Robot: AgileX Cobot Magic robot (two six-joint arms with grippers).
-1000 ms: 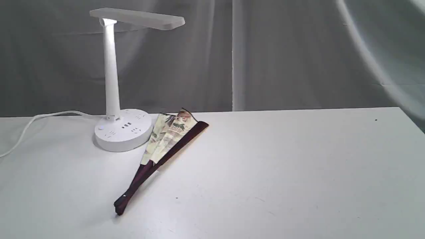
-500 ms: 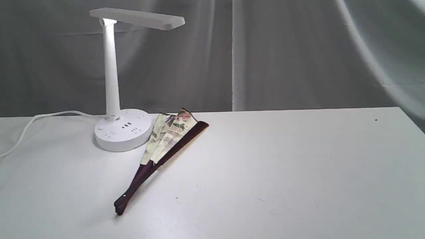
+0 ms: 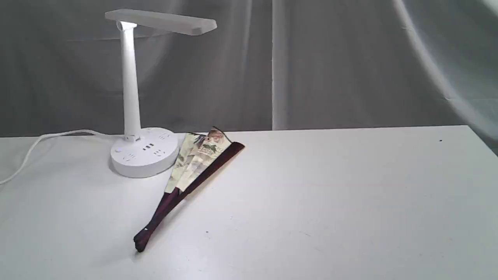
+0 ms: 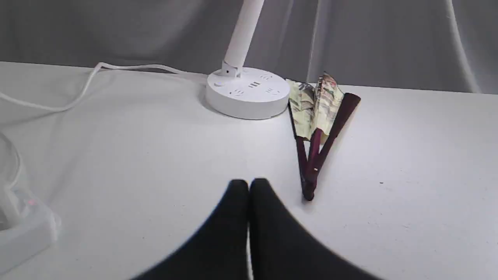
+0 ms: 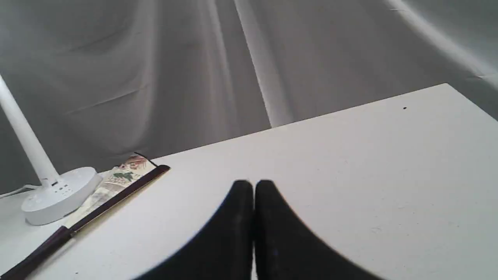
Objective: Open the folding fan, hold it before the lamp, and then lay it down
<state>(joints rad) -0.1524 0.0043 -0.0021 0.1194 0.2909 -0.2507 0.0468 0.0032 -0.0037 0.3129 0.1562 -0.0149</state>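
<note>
Grey drapery (image 3: 350, 58) backs the white bench (image 3: 330, 202), where the maroon-ribbed paper folding fan (image 3: 186, 179) lies barely spread beside the white plastic desk lamp (image 3: 130, 85). Opening, presenting and laying down all remain; black left fingers (image 4: 235, 202) and right fingers (image 5: 239, 202) are pressed together, empty. Neither arm shows in the exterior view.

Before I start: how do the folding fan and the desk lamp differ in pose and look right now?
The white plastic desk lamp stands upright on its round base; the maroon-ribbed paper folding fan lies flat and slanted. The lamp is plain white; the fan has dark ribs and a painted cream leaf, only partly spread. The lamp trails a white cord; the fan has none. Both rest side by side on the white table.
</note>
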